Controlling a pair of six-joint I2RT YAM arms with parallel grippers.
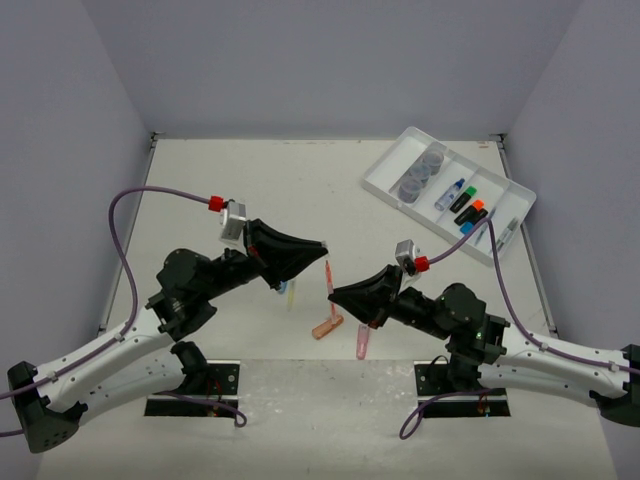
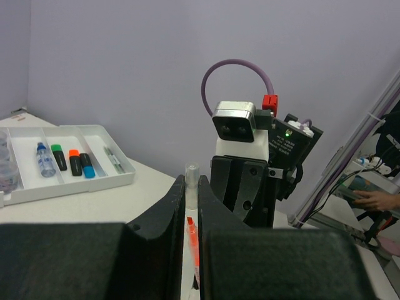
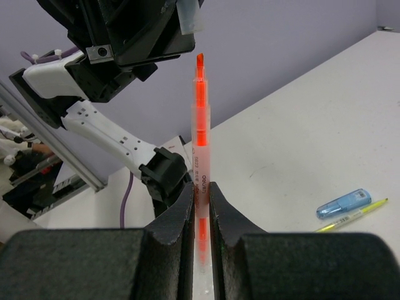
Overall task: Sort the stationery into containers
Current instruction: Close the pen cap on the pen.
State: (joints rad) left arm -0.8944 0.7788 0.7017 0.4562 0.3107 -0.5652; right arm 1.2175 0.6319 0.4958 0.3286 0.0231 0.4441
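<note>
Orange pen (image 3: 200,134), clear-barrelled and bare-tipped, stands upright above the table (image 1: 250,180). The right gripper (image 3: 200,187) pinches it around the middle of the barrel, jaws pressed onto it. Close over the tip, the left gripper (image 2: 192,199) pinches a clear cap (image 2: 192,172); cap and tip appear near but apart. The white tray (image 1: 420,140), holding pots (image 1: 423,170) and highlighters (image 1: 468,208), lies well apart at the far right. Probable step: capping before sorting. Hazards:
1. Cap and tip sit off-axis, so the tip strikes the cap rim and bends or smears.
2. The pen pivots in its narrow 2-finger grip under the push.
3. The cap slips from the left jaws onto the table.
</note>
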